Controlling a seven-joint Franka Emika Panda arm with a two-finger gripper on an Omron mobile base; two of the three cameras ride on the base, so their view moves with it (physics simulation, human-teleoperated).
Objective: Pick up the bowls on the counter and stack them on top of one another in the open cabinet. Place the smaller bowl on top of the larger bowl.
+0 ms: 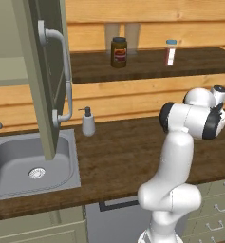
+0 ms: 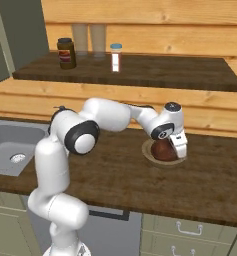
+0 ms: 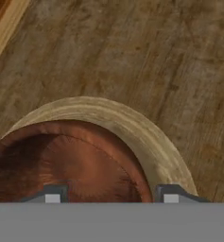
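Left base view: the cabinet [image 1: 42,80] door hung open above the sink [image 1: 19,166], left of my arm; the counter [image 1: 118,156] ran dark past the soap dispenser [image 1: 88,122].

Right base view: my gripper [image 2: 172,152] stood over the smaller bowl [image 2: 163,149], which sat inside the larger bowl [image 2: 162,161] on the counter, right of the sink.

Hand view: my fingertips [image 3: 52,194] stood apart astride the smaller bowl's right rim, gripping nothing that I could see. Both bowls sat mouth-up, round, with no long axis. I judged them rigid, light, the dark glaze slippery; a rim pinch seemed best.
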